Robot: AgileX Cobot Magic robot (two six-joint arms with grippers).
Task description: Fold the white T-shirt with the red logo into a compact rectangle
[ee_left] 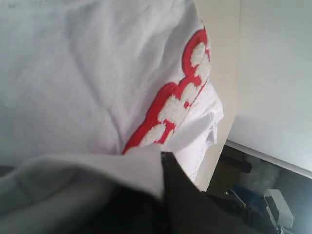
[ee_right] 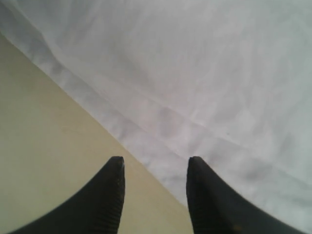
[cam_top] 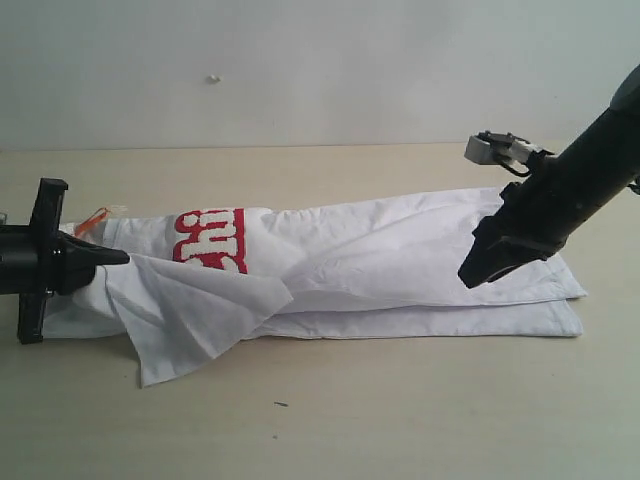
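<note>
Two hands — left hand point(cam_top: 108, 258) clamped on the white T-shirt point(cam_top: 400, 250) near its collar, apparently to carry a fold, right hand point(ee_right: 153, 168) parted, empty, poised over the hem.

The left hand point(cam_top: 113, 257) is matte black, narrowing to a point ahead of a flat, cross-shaped black bracket point(cam_top: 42, 258). The right hand point(cam_top: 470, 277) caps a thick black tubular arm point(cam_top: 590, 160) bearing a small grey-white block point(cam_top: 490, 148) with black cables; its fingers point(ee_right: 109, 195) are pointed black wedges, finely ribbed.
</note>
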